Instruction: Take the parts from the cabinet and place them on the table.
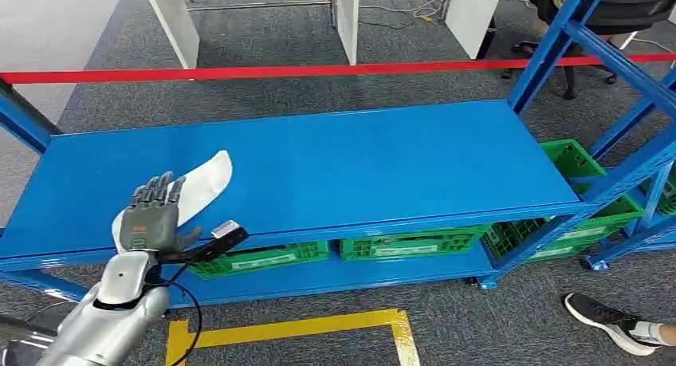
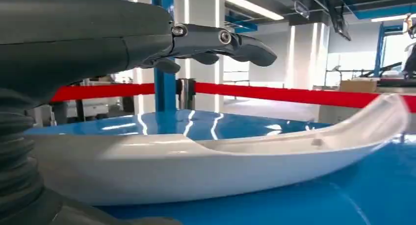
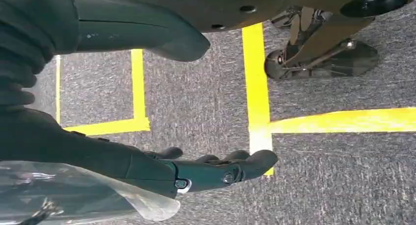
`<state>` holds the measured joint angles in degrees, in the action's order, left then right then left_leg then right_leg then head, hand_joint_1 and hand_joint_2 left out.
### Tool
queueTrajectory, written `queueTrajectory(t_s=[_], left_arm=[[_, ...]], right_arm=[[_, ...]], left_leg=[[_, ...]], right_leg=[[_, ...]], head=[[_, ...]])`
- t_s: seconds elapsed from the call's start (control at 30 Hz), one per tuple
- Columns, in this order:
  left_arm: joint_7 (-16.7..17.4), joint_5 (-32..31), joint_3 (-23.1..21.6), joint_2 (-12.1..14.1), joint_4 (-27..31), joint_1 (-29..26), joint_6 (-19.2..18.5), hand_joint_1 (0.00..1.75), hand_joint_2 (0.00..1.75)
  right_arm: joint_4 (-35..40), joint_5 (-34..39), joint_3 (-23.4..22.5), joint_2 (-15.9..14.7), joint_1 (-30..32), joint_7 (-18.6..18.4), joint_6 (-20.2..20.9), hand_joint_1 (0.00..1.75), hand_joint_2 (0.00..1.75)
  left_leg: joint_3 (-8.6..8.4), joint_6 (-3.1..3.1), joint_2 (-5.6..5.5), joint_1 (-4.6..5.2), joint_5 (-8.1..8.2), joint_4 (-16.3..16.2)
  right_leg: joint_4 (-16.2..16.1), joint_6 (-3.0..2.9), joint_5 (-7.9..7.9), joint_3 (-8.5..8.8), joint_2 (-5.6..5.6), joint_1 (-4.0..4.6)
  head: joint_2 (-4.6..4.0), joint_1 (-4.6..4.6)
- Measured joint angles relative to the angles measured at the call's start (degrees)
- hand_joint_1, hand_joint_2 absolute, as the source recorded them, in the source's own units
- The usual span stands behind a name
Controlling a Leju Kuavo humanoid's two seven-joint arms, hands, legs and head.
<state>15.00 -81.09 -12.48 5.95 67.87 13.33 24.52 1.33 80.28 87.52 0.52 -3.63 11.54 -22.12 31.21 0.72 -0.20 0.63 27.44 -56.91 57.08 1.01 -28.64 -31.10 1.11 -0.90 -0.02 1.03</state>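
My left hand (image 1: 155, 214) is over the near left corner of the blue shelf (image 1: 359, 167), fingers stretched out and spread, lying across the lower end of a long white curved part (image 1: 206, 183). The part rests flat on the shelf, its pointed end angled away from me toward the red tape (image 1: 319, 69) stretched behind the rack. My palm covers the part's near end, so I cannot see from the head view whether my thumb is under it. From the left wrist the part (image 2: 206, 161) sits just below my fingers (image 2: 230, 41), which are extended above it with a gap of air between; I am not gripping it there, the hand is open.

My right hand (image 3: 196, 168) hangs low over grey carpet (image 3: 343, 176) crossed by yellow floor tape (image 3: 257, 87). Its fingers are loosely extended, and a clear, pale plastic piece (image 3: 73, 198) lies against the underside of the hand, cut off by the frame edge; whether I am actually holding it I cannot tell.

Green crates (image 1: 406, 242) sit on the lower shelf, mostly hidden by the top shelf's edge. A person's shoe (image 1: 610, 318) stands on the floor at the right.
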Motion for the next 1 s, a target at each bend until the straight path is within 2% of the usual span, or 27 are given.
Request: queueTrajectory(t_s=[0.2,0.23,0.27,0.3,0.33,0.4,0.43,1.0], left_arm=[[1.4,-2.2,0.3,0.7,-1.1,0.9,-1.5,0.0,1.75],[1.6,-2.4,0.3,0.8,-1.4,1.1,-1.6,0.14,1.75],[1.8,-2.6,0.3,0.8,-1.6,1.2,-1.9,0.37,1.75],[2.0,-2.8,0.3,0.9,-1.7,1.4,-1.9,1.12,1.75],[2.1,-3.0,0.3,1.0,-1.9,1.5,-2.1,1.5,1.75],[2.2,-3.3,0.3,1.1,-2.2,1.7,-2.1,1.69,1.75],[2.3,-3.4,0.3,1.2,-2.3,1.9,-2.2,1.75,1.75],[2.6,-4.0,0.2,1.4,-3.6,2.4,-2.9,1.75,1.75]], right_arm=[[0.0,0.1,0.0,0.0,0.0,0.0,0.1,0.0,1.75],[0.0,0.1,0.0,0.0,0.0,0.0,0.1,0.0,1.75],[0.0,0.2,0.0,0.0,0.0,0.0,0.1,0.0,1.75],[0.0,0.2,0.0,0.0,0.0,0.0,0.1,0.0,1.75],[0.0,0.3,0.1,0.0,0.0,0.0,0.1,0.0,1.75],[0.0,0.3,0.1,0.0,0.0,0.0,0.1,0.0,1.75],[0.0,0.3,0.1,0.0,0.0,-0.1,0.1,0.0,1.75],[0.0,0.3,0.5,0.0,0.0,-0.1,0.1,0.0,1.75]], left_leg=[[0.0,0.0,0.0,0.0,-0.01,0.0],[0.0,0.0,0.0,0.0,-0.01,0.0],[0.0,0.0,0.0,0.0,-0.01,0.0],[0.0,0.0,0.0,0.0,-0.01,0.0],[0.0,0.0,0.0,0.0,-0.01,0.0],[0.0,0.0,0.0,0.0,-0.01,0.0],[0.01,0.0,0.0,0.0,-0.01,0.0],[0.01,0.0,0.0,0.0,-0.01,0.0]], right_leg=[[0.0,0.0,0.0,0.0,-0.01,0.0],[0.0,0.0,0.0,0.01,0.0,0.0],[0.0,0.0,0.0,0.01,0.0,0.0],[0.0,0.0,0.0,0.0,0.0,0.0],[0.0,0.0,0.0,0.01,0.0,0.0],[0.0,0.0,0.0,0.0,0.0,0.0],[0.0,0.0,0.0,0.0,0.0,0.0],[0.0,0.0,0.0,-0.01,0.02,0.0]], head=[[0.0,0.02],[0.0,-0.02],[0.0,0.02],[0.0,0.0],[0.0,0.0],[0.0,-0.02],[0.0,0.02],[0.0,0.0]])
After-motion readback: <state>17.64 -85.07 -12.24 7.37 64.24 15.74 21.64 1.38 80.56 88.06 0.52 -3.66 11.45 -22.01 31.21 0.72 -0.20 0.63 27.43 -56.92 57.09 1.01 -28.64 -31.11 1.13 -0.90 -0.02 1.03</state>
